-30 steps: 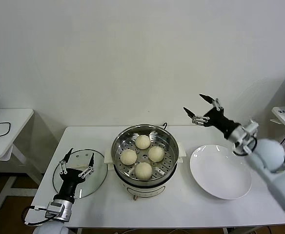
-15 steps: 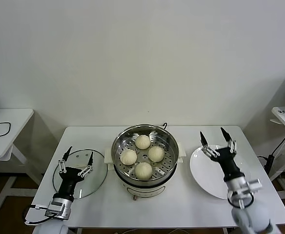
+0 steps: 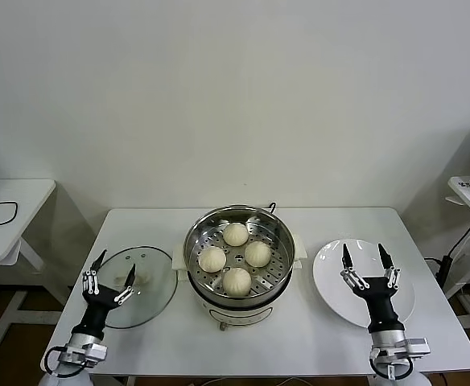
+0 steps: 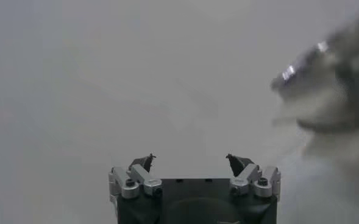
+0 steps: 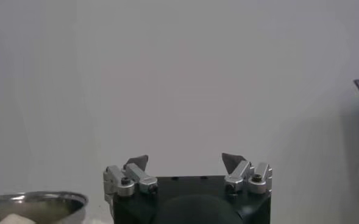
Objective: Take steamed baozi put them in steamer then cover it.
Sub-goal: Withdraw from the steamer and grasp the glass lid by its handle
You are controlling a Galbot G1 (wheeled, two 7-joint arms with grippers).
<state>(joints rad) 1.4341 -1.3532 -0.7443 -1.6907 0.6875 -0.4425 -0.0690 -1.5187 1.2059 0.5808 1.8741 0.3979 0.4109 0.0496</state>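
Head view: our left gripper (image 3: 109, 276), fingers apart, hovers at the glass lid (image 3: 142, 273); the steamer (image 3: 237, 256) lies at three o'clock, right gripper (image 3: 366, 265) splayed, farther.

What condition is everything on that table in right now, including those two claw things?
Steamer: uncovered.
Steamed baozi: four on the steamer's tray.
Glass lid: flat on the table.
White plate: bare.
Left gripper: open, holding nothing.
Right gripper: open, holding nothing.
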